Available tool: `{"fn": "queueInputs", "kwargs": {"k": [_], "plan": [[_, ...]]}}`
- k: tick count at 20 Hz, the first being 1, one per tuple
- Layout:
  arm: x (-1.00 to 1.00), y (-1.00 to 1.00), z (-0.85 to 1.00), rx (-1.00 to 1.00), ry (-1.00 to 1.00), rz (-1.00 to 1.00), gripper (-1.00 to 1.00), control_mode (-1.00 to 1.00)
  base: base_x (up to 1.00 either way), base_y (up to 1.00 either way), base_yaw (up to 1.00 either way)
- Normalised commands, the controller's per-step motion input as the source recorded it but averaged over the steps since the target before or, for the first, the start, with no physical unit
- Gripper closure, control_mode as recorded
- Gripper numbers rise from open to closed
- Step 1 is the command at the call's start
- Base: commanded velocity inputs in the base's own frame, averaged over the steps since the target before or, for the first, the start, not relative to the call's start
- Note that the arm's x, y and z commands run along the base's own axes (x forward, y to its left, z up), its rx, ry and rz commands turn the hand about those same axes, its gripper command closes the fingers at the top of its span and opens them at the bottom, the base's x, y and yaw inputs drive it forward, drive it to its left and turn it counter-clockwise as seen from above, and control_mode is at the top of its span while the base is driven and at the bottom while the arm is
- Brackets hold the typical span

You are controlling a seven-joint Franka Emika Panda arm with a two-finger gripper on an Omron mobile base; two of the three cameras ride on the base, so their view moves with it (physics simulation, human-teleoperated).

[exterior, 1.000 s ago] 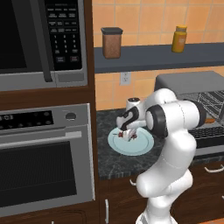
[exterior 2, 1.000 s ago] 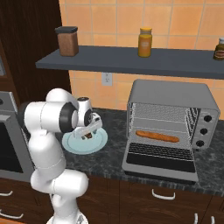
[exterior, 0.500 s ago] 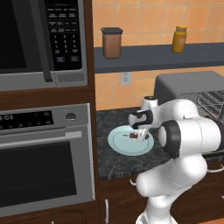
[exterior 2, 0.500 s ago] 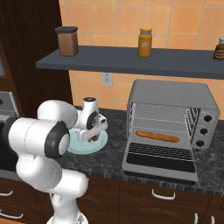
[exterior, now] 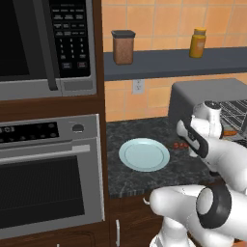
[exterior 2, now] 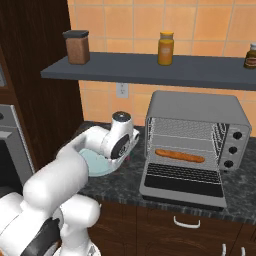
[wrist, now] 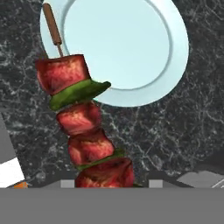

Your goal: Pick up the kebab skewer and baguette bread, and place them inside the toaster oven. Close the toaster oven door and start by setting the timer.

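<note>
The skewer (wrist: 83,127) runs up the middle of the hand view, red meat chunks and green pepper pieces, its brown stick end crossing the plate's (wrist: 175,57) rim; its lowest chunk sits between the fingers, which are clenched on it and hold it above the dark tabletop (wrist: 166,140). From the left base view the gripper (exterior: 185,144) hangs just right of the pale blue plate (exterior: 144,154), a bit of red (the skewer) showing at its tip. The baguette (exterior 2: 179,156) lies on the rack inside the toaster oven (exterior 2: 200,107), whose door (exterior 2: 182,185) is folded down flat onto the tabletop (exterior 2: 120,182).
</note>
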Motion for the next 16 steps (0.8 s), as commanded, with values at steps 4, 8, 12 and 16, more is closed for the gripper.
{"fn": "queueInputs", "kwargs": {"k": [4, 8, 12, 16], "plan": [[0.00, -1.00, 0.40, 0.01, -0.02, 0.25, 1.00, -1.00, 0.00, 0.00, 0.00], [0.21, -1.00, 0.05, 0.05, 0.00, 0.26, 1.00, -1.00, 0.00, 0.00, 0.00], [0.48, -1.00, 0.00, 0.03, 0.00, 0.17, 1.00, -1.00, 0.00, 0.00, 0.00], [0.62, -0.89, 0.00, 0.07, 0.03, 0.01, 1.00, -1.00, 0.00, 0.00, 0.00]]}}
